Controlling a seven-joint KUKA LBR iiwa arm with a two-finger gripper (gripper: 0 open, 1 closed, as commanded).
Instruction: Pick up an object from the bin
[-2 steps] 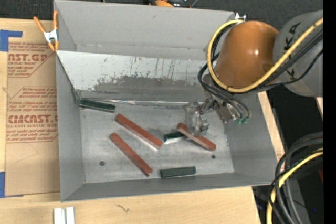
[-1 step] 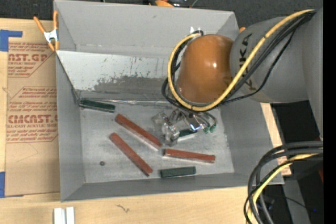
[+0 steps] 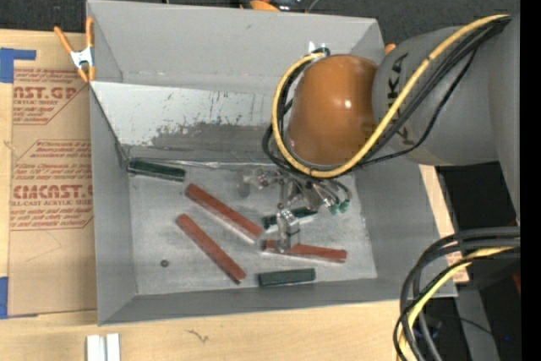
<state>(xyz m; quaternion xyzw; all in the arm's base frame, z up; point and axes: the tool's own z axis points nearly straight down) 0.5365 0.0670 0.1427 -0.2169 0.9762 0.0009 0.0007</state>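
Observation:
My gripper (image 3: 283, 234) reaches down below the orange cover at the bin's right middle. Its fingertips sit at the left end of a short red-brown stick (image 3: 317, 251) lying flat near the right front of the bin. A longer red-brown stick (image 3: 224, 210) lies slantwise just left of the fingers, its lower end close to them. A dark green stick (image 3: 286, 276) lies flat just in front of the gripper, by the front wall.
Another red-brown stick (image 3: 210, 247) lies slantwise at the front centre. A dark green stick (image 3: 156, 171) rests along the back left of the floor. A small dark speck (image 3: 165, 264) sits near the front left. The arm and its cables cover the bin's right side.

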